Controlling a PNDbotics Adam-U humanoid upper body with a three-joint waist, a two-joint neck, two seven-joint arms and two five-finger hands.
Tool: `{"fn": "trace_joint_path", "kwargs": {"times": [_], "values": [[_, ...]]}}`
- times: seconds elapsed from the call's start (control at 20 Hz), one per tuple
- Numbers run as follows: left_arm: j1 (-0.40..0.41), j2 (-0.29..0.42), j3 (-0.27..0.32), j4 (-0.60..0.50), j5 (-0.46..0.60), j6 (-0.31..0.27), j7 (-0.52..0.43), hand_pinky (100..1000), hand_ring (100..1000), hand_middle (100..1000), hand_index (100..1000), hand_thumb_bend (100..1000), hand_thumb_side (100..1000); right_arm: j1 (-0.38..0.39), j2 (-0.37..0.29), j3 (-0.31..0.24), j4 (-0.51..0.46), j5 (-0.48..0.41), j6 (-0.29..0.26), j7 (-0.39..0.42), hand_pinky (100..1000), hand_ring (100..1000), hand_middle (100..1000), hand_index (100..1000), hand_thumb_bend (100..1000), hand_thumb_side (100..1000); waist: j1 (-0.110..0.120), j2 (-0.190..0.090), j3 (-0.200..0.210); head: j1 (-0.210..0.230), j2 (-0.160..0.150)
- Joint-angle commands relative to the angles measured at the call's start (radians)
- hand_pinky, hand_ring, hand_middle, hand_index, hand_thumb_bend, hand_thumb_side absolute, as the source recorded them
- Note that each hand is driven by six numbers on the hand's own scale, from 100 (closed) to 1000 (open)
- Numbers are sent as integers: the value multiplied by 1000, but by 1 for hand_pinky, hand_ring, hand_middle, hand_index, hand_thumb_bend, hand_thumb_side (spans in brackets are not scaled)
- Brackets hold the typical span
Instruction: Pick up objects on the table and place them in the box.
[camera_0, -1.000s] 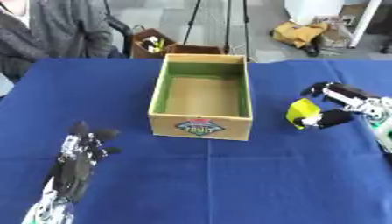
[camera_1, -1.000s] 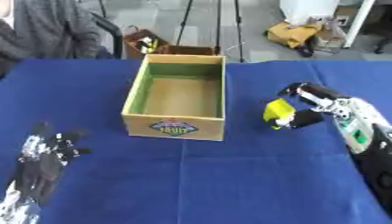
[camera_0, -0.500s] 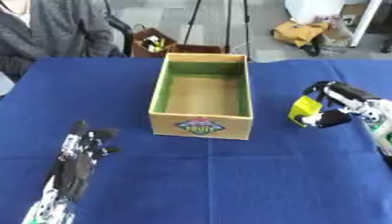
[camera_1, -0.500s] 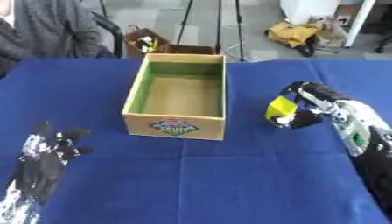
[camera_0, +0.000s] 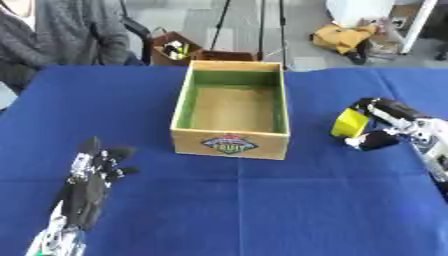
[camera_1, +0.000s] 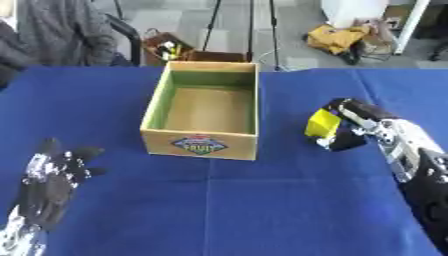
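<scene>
Our right hand (camera_1: 354, 125) curls its fingers and thumb around a small yellow block-shaped object (camera_1: 321, 123), holding it just above the blue cloth-covered tabletop (camera_0: 262, 200), to the right of the box and apart from it. The yellow object faces the box's right wall. The open cardboard box with green inner walls and a colourful label on its front (camera_0: 232, 115) sits in the middle of the tabletop; we see only its bare brown floor inside. Our left hand (camera_0: 92, 182) rests near the lower left corner, fingers straight and spread, pointing away from us, holding nothing, well apart from the box.
</scene>
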Motion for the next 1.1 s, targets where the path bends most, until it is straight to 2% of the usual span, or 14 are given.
{"fn": "trace_joint_path", "kwargs": {"times": [0.05,0.1,0.25,0.35,0.7,1.1], "values": [[-10,15,6,-15,-1,-2,2,730,891,702,653,341,1000,-14,-17,-8,-5,5,4,-16,502,582,738,793,224,303,0,-15,1,3,-1],[-10,15,6,-15,-1,-2,2,729,891,702,653,341,1000,-13,-17,-9,-5,3,6,-24,475,553,693,761,185,250,0,-15,1,4,-1],[-10,14,6,-15,-1,-2,3,729,890,701,653,342,1000,-11,-18,-14,-10,-15,16,-64,425,504,642,712,100,178,-1,-14,0,5,0],[-10,14,7,-15,-1,-2,3,729,890,701,653,342,1000,-9,-20,-19,-13,-37,29,-102,408,485,616,683,100,147,-1,-14,-1,7,0],[-9,15,10,-15,-2,-3,6,730,889,700,653,342,1000,3,-46,-19,-40,-107,51,-184,375,460,513,616,100,136,-3,-14,-6,12,0],[-6,15,11,-15,-2,-2,7,730,889,700,652,343,1000,6,-76,-5,-139,-157,50,-191,376,456,506,608,100,126,-3,-17,-17,15,2]]}}
